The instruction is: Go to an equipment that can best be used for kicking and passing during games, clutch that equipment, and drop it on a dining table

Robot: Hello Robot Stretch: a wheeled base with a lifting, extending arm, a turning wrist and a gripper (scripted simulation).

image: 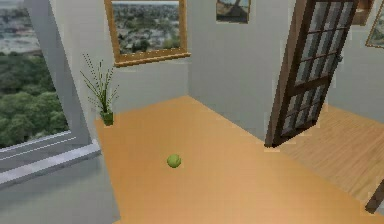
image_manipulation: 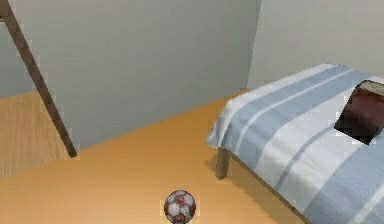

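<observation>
Soccer ball point(image_manipulation: 180, 206) lies near the bed point(image_manipulation: 300, 130).
Likely light, rolls easily; take it across the middle. Gripper state: cannot tell.

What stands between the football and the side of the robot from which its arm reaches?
Nothing visible does. The football lies on bare floor near the arm side view's bottom edge; the bed stands apart, up and to its right.

Small green ball point(image: 174, 160) on orange floor point(image: 230, 175); potted plant point(image: 101, 90) by window point(image: 148, 28); open door point(image: 308, 70) at right.
</observation>
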